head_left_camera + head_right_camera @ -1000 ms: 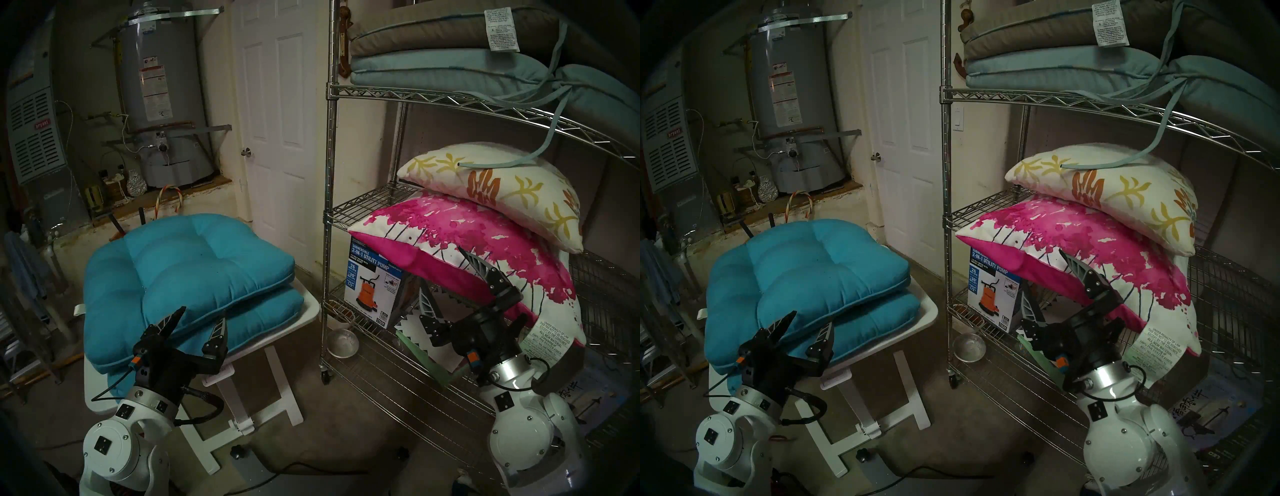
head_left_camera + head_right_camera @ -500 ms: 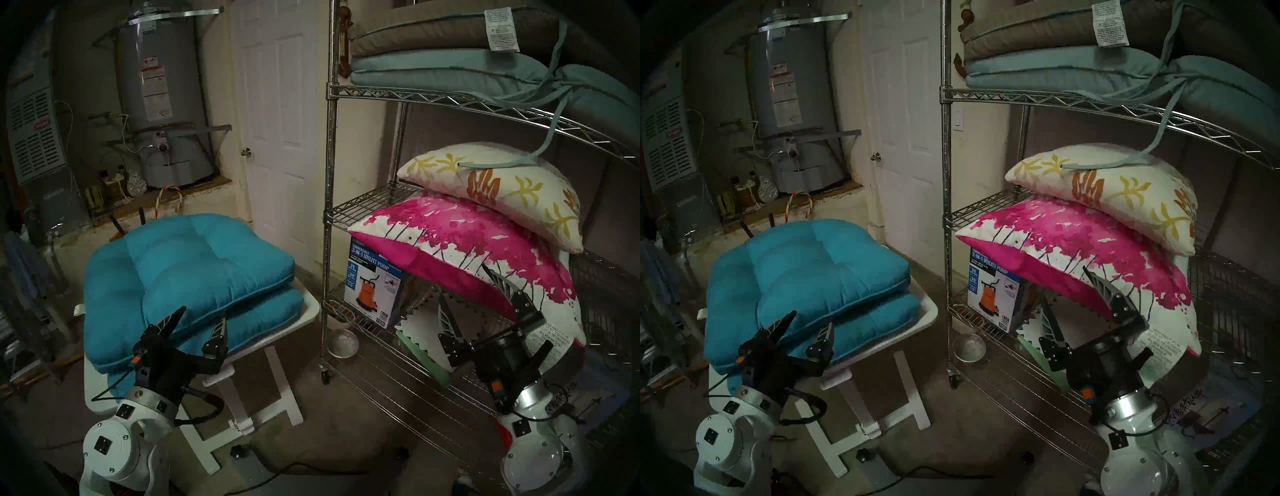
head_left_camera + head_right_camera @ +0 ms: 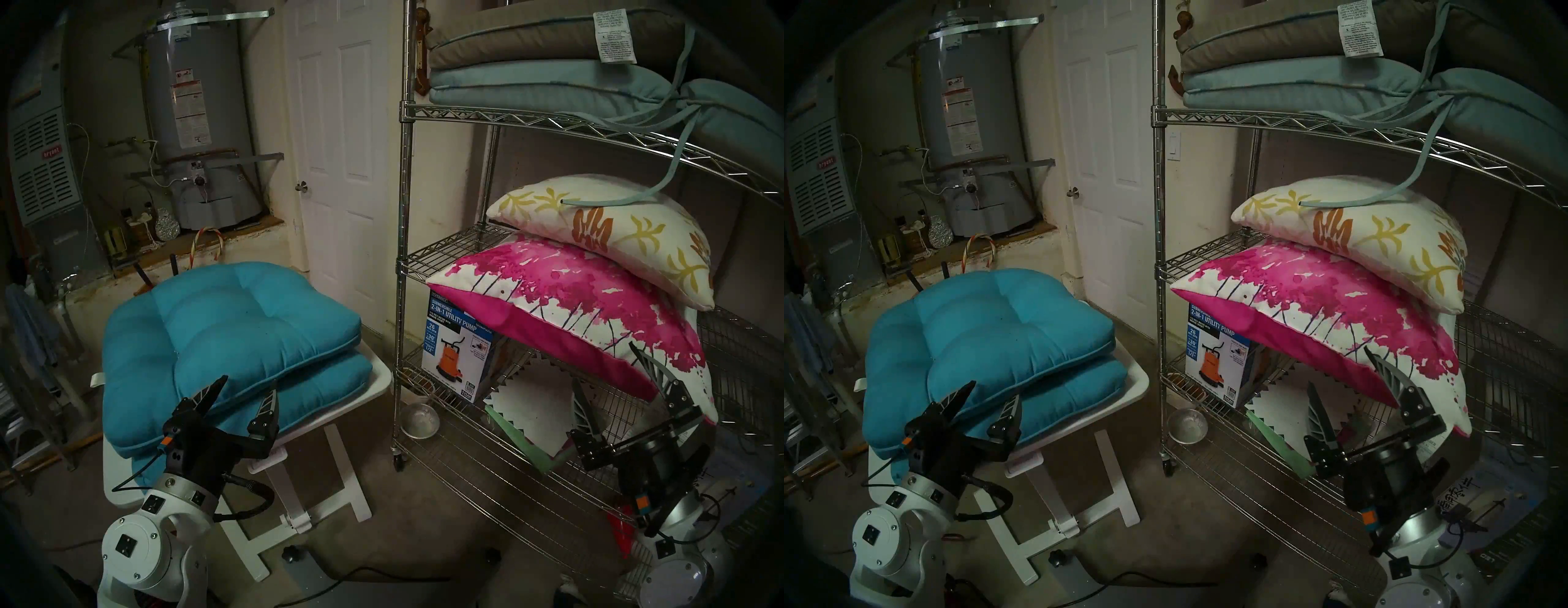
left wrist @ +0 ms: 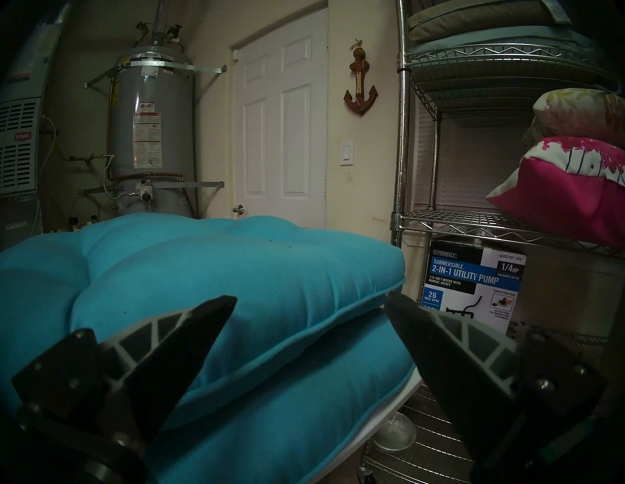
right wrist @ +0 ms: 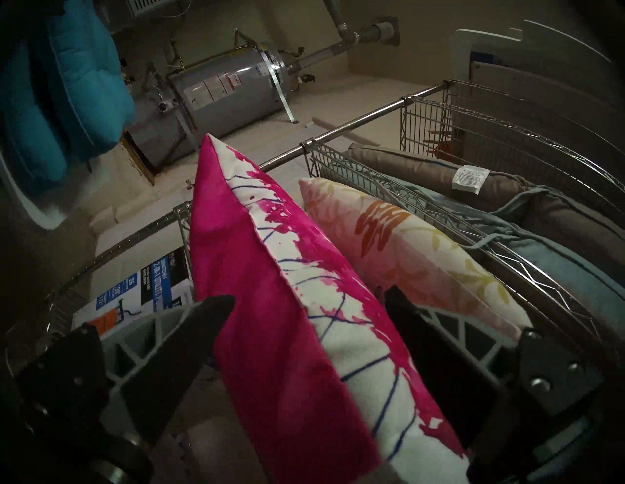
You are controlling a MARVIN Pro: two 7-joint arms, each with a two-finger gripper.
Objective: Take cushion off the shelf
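Observation:
The shelf (image 3: 401, 212) is a chrome wire rack on the right. On its middle tier lies a pink-and-white cushion (image 3: 572, 297) that overhangs the front edge, with a white leaf-print cushion (image 3: 615, 229) on top of it. My right gripper (image 3: 602, 363) is open at the pink cushion's near right corner. In the right wrist view the pink cushion's (image 5: 270, 304) edge runs between the right gripper's (image 5: 309, 295) spread fingers, which are not pressed on it. My left gripper (image 3: 249, 381) is open and empty, just in front of two stacked teal cushions (image 3: 237, 314).
The teal cushions rest on a white folding table (image 3: 377, 378) left of the rack. Grey and light-blue pads (image 3: 530, 80) fill the top tier, with ties hanging down. A pump box (image 3: 458, 352) stands on the lower tier, and a metal bowl (image 3: 420, 420) on the tier below it. Behind are a water heater (image 3: 199, 106) and a door (image 3: 339, 148).
My right gripper has moved right and down along the pink cushion's front edge, staying open. The left arm and the cushions have not moved.

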